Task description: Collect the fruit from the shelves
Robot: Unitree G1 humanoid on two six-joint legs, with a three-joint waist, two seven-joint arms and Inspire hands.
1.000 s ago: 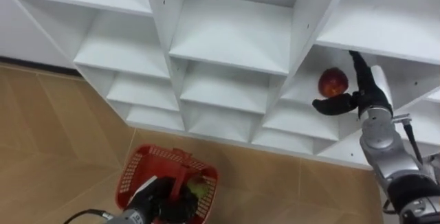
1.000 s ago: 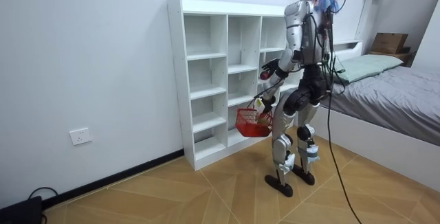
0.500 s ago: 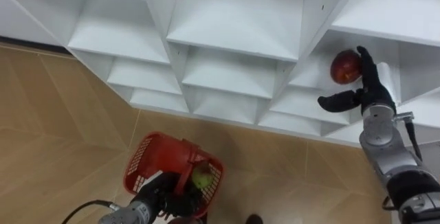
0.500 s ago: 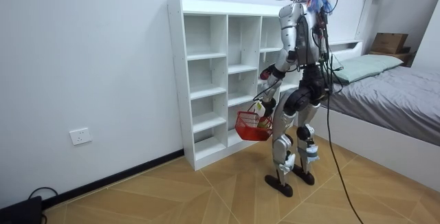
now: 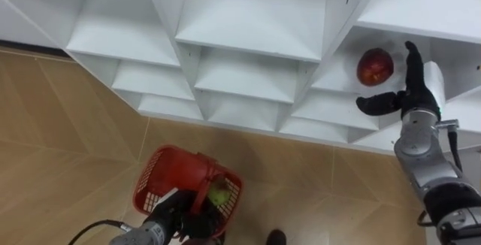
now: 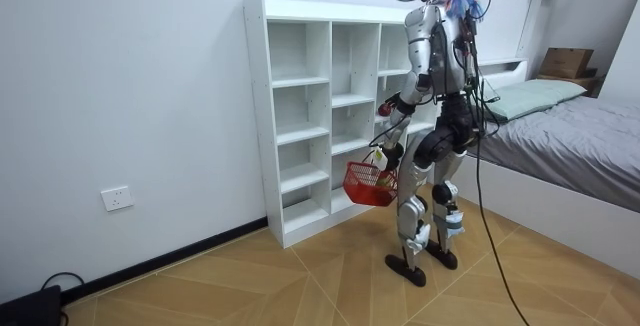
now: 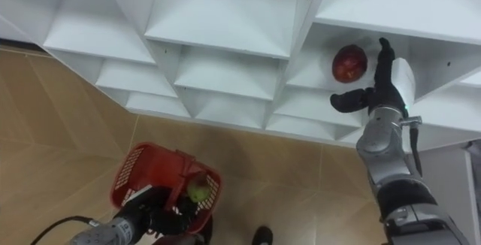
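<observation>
Although the right hand (image 5: 412, 95) has kept its reach into the shelf (image 5: 248, 27) compartment this past second, its fingers remain spread, with the red apple (image 5: 374, 66) just left of them, ungrasped. The left hand (image 5: 176, 213) grips the red basket (image 5: 161, 181), a green fruit (image 5: 219, 194) inside. Pick judged pending.

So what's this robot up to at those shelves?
It stands at the white shelves, collecting fruit. Its right hand is open and reaches into a compartment, fingers just beside a red apple lying there, not closed on it yet. Its left hand holds a red basket low by the handle, with one green fruit already inside.
</observation>
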